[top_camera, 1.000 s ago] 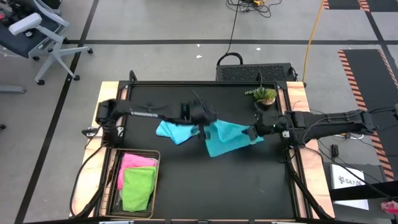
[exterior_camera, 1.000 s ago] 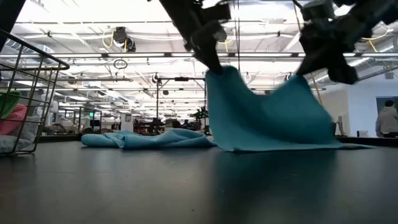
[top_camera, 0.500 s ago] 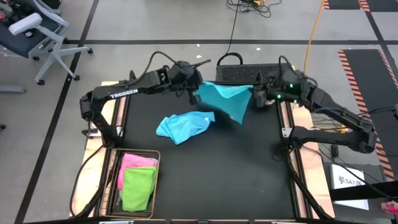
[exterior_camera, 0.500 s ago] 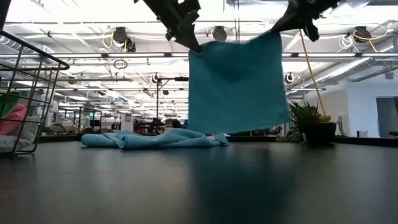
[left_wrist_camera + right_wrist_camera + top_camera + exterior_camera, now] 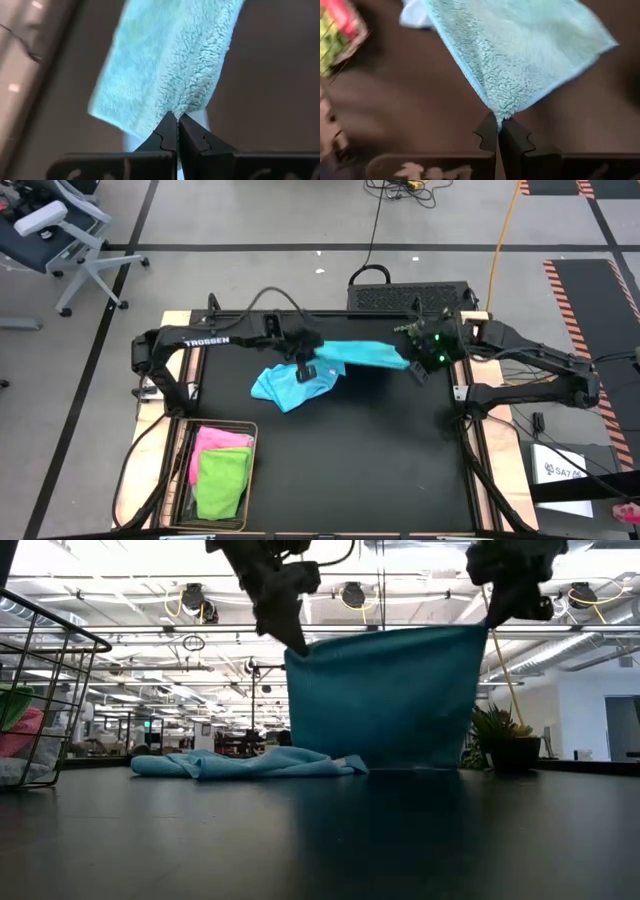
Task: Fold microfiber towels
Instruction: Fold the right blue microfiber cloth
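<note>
Because each gripper pinches only the very tip of a corner of the teal towel (image 5: 385, 695), a slip is the main risk: the left gripper (image 5: 177, 121) and right gripper (image 5: 497, 123) are both clamped fully shut on a thin tuft of pile, and a sideways tug could pull one corner free. The towel hangs stretched between them above the table (image 5: 350, 470), its lower edge apparently just touching the surface, though that is hard to judge. Uneven lowering would lay it down skewed. The light blue towel (image 5: 290, 385) lies crumpled just beside the left gripper, where the hanging cloth could drag over it. The potted plant (image 5: 497, 735) stands near the right gripper. The basket (image 5: 183, 480) with pink (image 5: 220, 442) and green (image 5: 222, 480) towels sits well apart.
</note>
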